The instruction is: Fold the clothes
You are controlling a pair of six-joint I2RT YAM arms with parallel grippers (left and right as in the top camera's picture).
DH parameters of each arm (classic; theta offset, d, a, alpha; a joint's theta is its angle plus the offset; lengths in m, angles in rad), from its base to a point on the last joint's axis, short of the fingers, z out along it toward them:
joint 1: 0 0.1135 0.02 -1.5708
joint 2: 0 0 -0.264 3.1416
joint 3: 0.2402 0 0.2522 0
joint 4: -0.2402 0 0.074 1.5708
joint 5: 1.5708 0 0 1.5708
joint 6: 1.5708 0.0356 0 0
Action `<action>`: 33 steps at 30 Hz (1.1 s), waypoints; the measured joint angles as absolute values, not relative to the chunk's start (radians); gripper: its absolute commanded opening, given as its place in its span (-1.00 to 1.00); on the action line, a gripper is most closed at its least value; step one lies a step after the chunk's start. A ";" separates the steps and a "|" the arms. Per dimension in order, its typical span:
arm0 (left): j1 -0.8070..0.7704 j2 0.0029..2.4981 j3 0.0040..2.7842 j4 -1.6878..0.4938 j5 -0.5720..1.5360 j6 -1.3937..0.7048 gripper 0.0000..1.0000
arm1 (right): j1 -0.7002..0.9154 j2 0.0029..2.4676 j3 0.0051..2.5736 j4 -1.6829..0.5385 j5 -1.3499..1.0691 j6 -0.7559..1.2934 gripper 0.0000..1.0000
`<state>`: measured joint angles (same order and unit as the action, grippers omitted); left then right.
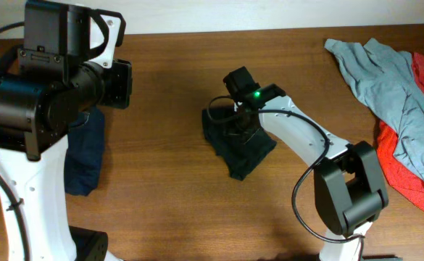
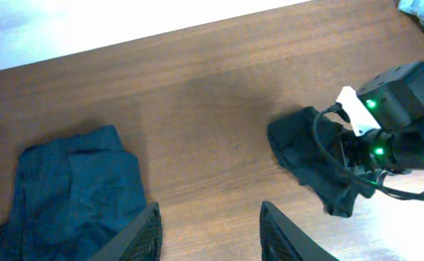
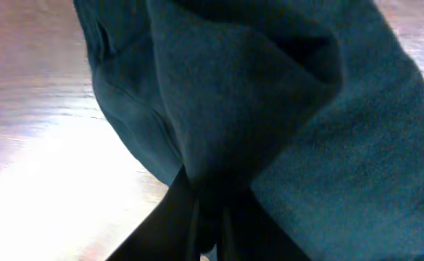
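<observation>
Fabric of the black T-shirt lies bunched in a rumpled heap near the middle of the table, not laid flat. Your right gripper is down on the upper part of that heap. From the right wrist you see its fingers pressed together on a fold of the cloth, and the dark material rises from the pinch in a ridge that fills most of the view. You cannot make out a logo from any camera.

Your left gripper hangs high over the left side of the table. Its jaws are spread with nothing between them, and only bare wood shows in the gap. The navy garment lies roughly folded beside it. From overhead, your left arm partly covers that garment.

The grey shirt is spread loosely at the far right edge, lying across a red cloth. Both are well apart from the T-shirt, with open wood between them.
</observation>
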<state>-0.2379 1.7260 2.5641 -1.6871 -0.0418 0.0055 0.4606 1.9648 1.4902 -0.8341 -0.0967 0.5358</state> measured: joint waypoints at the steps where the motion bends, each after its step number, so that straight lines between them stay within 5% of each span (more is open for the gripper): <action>1: -0.238 1.726 2.564 -1.687 -0.042 0.005 -0.13 | 0.464 1.965 1.490 -0.818 -0.104 0.543 -0.92; 10: -0.238 1.726 2.564 -1.687 -0.033 0.002 -0.12 | 0.471 1.965 1.489 -0.756 -0.168 0.599 -0.55; 27: -0.238 1.726 2.564 -1.687 -0.030 0.002 -0.12 | 0.456 1.992 1.488 -0.627 -0.468 0.530 -0.65; 30: -0.238 1.726 2.564 -1.687 -0.030 0.002 -0.12 | 0.399 1.979 1.488 -0.635 -0.484 0.509 -0.88; 33: -0.238 1.726 2.560 -1.687 -0.030 0.002 -0.12 | 0.341 1.971 1.489 -0.688 -0.476 0.493 -0.92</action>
<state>-0.2379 1.7260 2.5599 -1.6871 -0.0299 0.0021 0.3408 1.9709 1.4887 -0.6884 -0.4755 0.4927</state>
